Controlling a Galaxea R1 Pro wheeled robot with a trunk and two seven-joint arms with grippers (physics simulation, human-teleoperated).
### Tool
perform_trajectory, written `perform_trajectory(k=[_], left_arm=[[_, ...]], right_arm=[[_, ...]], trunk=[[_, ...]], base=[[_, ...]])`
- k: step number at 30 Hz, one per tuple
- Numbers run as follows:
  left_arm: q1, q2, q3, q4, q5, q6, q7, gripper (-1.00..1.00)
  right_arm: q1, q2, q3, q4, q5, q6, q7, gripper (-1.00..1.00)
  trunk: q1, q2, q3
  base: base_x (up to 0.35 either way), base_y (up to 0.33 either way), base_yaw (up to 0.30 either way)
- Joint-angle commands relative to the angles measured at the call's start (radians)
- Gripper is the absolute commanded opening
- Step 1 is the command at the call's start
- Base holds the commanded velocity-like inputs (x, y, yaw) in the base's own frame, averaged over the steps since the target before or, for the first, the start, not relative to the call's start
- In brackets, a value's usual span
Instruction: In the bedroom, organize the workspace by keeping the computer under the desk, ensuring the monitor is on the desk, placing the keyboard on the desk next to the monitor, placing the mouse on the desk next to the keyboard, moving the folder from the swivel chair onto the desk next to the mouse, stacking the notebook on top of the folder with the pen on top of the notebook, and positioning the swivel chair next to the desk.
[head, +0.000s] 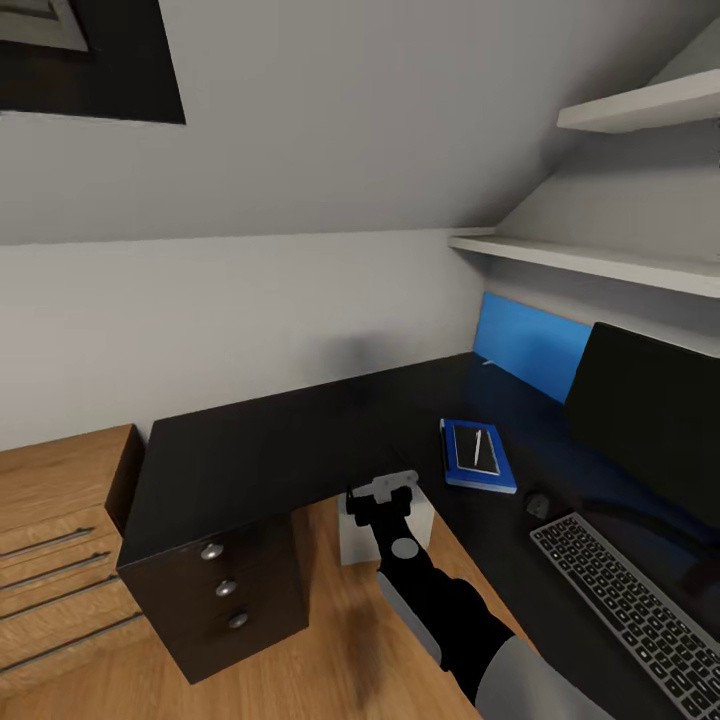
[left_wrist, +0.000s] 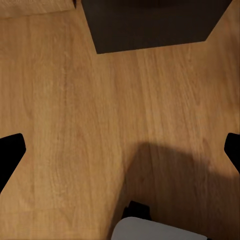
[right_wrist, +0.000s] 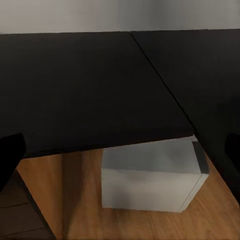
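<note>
The black L-shaped desk (head: 300, 440) fills the middle. On its right wing stand the monitor (head: 650, 420) and, in front of it, the keyboard (head: 630, 610), with the mouse (head: 540, 503) at the keyboard's far end. Beyond the mouse lies the blue folder (head: 482, 481), with the notebook (head: 463, 445) on it and the pen (head: 478, 447) on top. The pale computer (right_wrist: 150, 180) stands on the floor, its rear part under the desk's inner corner. My right gripper (head: 380, 490) hovers open just before it, fingers (right_wrist: 10, 157) wide apart. My left gripper (left_wrist: 120, 150) hangs open over bare floor. The swivel chair is out of view.
A dark drawer unit (head: 225, 590) with round knobs holds up the desk's left end; its dark side (left_wrist: 150, 25) is ahead of my left gripper. A wooden cabinet (head: 60, 540) stands left of it. White shelves (head: 600, 262) and a blue wall panel (head: 530, 345) are above the desk.
</note>
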Motion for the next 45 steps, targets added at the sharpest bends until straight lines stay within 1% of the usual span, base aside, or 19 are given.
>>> perform_trajectory(k=[1,6,10,18,19,22,24,28,29,31,35,38,39,40,41,42,43,44,45], left_arm=[[0.000,-0.001,0.006,-0.001,-0.009,-0.003,-0.006,1.00],[0.000,-0.001,0.006,-0.001,-0.010,-0.004,-0.006,1.00],[0.000,-0.001,0.005,-0.001,-0.010,-0.005,-0.006,1.00],[0.000,-0.001,0.005,0.000,-0.010,-0.005,-0.006,1.00],[0.000,-0.001,0.005,0.000,-0.010,-0.006,-0.006,1.00],[0.000,-0.001,0.006,0.000,-0.009,-0.006,-0.006,1.00],[0.000,0.000,0.006,0.000,-0.009,-0.006,-0.006,1.00],[-0.001,0.002,0.008,0.000,-0.009,-0.007,-0.006,1.00],[-0.001,0.004,0.008,0.000,-0.009,-0.007,-0.006,1.00],[0.000,0.006,0.009,0.000,-0.009,-0.007,-0.006,1.00],[0.000,0.013,0.011,0.004,-0.009,-0.008,-0.006,1.00],[0.000,0.025,0.013,0.069,-0.009,-0.025,-0.006,1.00],[0.000,0.037,0.013,0.184,-0.009,-0.152,-0.007,1.00],[0.000,0.039,0.012,0.223,-0.009,-0.205,-0.007,1.00],[0.000,0.045,0.012,0.302,-0.009,-0.313,-0.008,1.00],[0.000,0.047,0.012,0.340,-0.010,-0.367,-0.009,1.00],[0.000,0.050,0.011,0.411,-0.010,-0.472,-0.011,1.00],[0.000,0.052,0.011,0.438,-0.010,-0.521,-0.012,1.00],[0.000,0.054,0.010,0.487,-0.010,-0.645,-0.013,1.00]], right_arm=[[0.001,0.000,0.008,0.003,-0.005,0.005,-0.009,1.00],[0.039,0.002,0.021,0.064,-0.003,-0.017,-0.011,1.00],[0.077,0.003,0.026,0.154,-0.001,-0.101,-0.012,1.00],[0.099,0.004,0.031,0.360,0.006,-0.248,-0.012,1.00],[0.101,0.005,0.032,0.420,0.010,-0.289,-0.012,1.00],[0.104,0.004,0.033,0.507,0.014,-0.359,-0.012,1.00],[0.105,0.004,0.033,0.646,0.017,-0.470,-0.008,1.00],[0.106,0.003,0.033,0.789,0.018,-0.579,-0.004,1.00],[0.120,0.001,0.031,0.892,0.018,-0.704,-0.002,1.00],[0.149,-0.002,0.030,0.918,0.019,-0.761,-0.002,1.00],[0.214,-0.005,0.029,0.937,0.020,-0.816,-0.002,1.00],[0.250,-0.009,0.028,0.942,0.020,-0.835,-0.004,1.00],[0.286,-0.026,0.029,0.943,0.020,-0.890,-0.004,1.00],[0.295,-0.031,0.029,0.943,0.020,-0.912,-0.004,1.00],[0.311,-0.041,0.029,0.944,0.020,-0.958,-0.005,1.00],[0.317,-0.044,0.029,0.944,0.020,-0.980,-0.005,1.00],[0.327,-0.050,0.029,0.944,0.019,-1.022,-0.006,1.00],[0.330,-0.053,0.029,0.945,0.018,-1.041,-0.006,1.00],[0.337,-0.057,0.029,0.945,0.015,-1.085,-0.007,1.00]], trunk=[[0.000,-0.001,0.001],[0.000,-0.001,0.008],[0.000,-0.001,0.015],[0.000,-0.001,0.027],[0.000,-0.001,0.028],[0.000,-0.001,0.033],[0.000,-0.001,0.036],[0.000,-0.001,0.042],[0.000,-0.001,0.044],[0.000,-0.001,0.047],[0.000,-0.001,0.052],[0.000,-0.001,0.056],[0.000,-0.001,0.057],[0.000,-0.001,0.058],[0.000,-0.001,0.059],[0.000,-0.001,0.059],[0.000,-0.001,0.060],[0.000,-0.001,0.061],[0.000,-0.001,0.062]], base=[[-0.003,0.000,0.004],[-0.001,0.000,0.029],[0.000,0.000,0.065],[0.000,0.000,0.097],[0.000,0.000,0.117],[0.000,0.000,0.122],[0.000,0.000,0.128],[0.000,0.000,0.131],[0.000,0.000,0.138],[0.000,0.000,0.149],[0.000,0.000,0.180],[0.000,0.000,0.201],[0.000,0.000,0.215],[0.000,0.000,0.220],[0.000,0.000,0.230],[0.000,0.000,0.233],[0.000,0.000,0.239],[0.000,0.000,0.242],[0.000,0.000,0.248]])
